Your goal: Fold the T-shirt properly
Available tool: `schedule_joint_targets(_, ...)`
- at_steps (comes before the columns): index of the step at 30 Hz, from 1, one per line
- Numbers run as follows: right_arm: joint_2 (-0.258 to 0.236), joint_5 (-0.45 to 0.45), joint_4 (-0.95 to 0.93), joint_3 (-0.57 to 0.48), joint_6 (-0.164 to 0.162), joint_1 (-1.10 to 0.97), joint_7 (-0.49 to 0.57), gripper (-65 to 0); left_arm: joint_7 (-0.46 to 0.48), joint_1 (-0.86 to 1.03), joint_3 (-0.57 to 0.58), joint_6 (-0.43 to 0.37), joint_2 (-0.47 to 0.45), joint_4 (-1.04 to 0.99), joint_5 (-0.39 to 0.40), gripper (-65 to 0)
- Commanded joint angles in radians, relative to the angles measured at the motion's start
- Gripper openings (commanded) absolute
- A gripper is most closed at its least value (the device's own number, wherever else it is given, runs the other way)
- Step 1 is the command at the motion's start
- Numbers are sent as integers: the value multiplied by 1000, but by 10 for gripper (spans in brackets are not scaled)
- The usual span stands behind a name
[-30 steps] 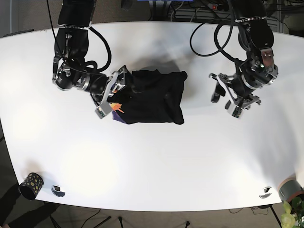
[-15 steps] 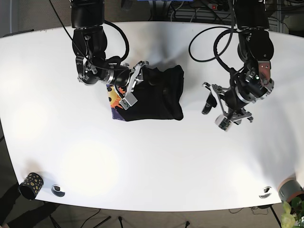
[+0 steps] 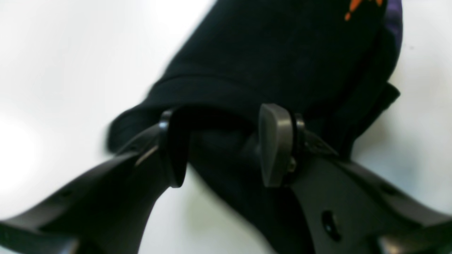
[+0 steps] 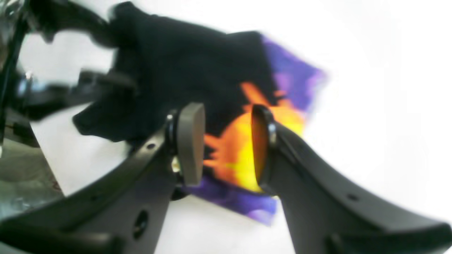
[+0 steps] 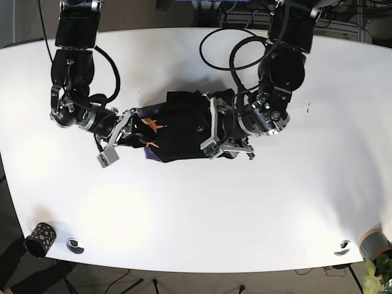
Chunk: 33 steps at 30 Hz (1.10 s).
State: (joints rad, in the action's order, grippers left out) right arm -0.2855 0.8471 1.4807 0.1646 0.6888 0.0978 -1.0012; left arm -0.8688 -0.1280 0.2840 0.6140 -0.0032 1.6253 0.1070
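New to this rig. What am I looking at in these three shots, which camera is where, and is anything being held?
It is a two-armed robot folding a T-shirt on a white table. The base view looks down from above; the other two cameras ride on the wrists and look out past each end effector. In the base view, the left arm is on the right. The left end effector is open, its jaws straddling a black fold of the shirt. The right end effector is open too, hovering over the shirt's orange and purple print. Neither visibly grips cloth. A small dark cup sits at the table's near corner.
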Motion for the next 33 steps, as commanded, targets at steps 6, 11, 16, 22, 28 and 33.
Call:
schedule_joint_targets(6, -28, 22, -219, -3, 9, 62, 89, -447, 196, -65, -2, -1, 38, -253, -34, -363)
schedule_joint_targets(11, -24, -93, -263, -3, 9, 61, 146, -447, 305, -121, -4, 2, -25, -435, -25, -363)
schedule_joint_targets(16, -19, -127, -260, -6, 9, 58, 152, -447, 317, -129, -44, 4, -68, -400, 30, -364)
schedule_joint_targets(22, -42, -127, -124, -1, 9, 58, 87, -447, 265, -94, -165, 4, -102, -145, 130, -364)
schedule_joint_targets(28, -39, -136, -42, -6, 9, 113, 63, -447, 193, -8, -213, 4, -102, 66, 136, -364)
schedule_joint_targets(33, -27, -180, -125, -9, 9, 201, 83, -447, 150, 54, -213, 4, -96, 126, 139, -363)
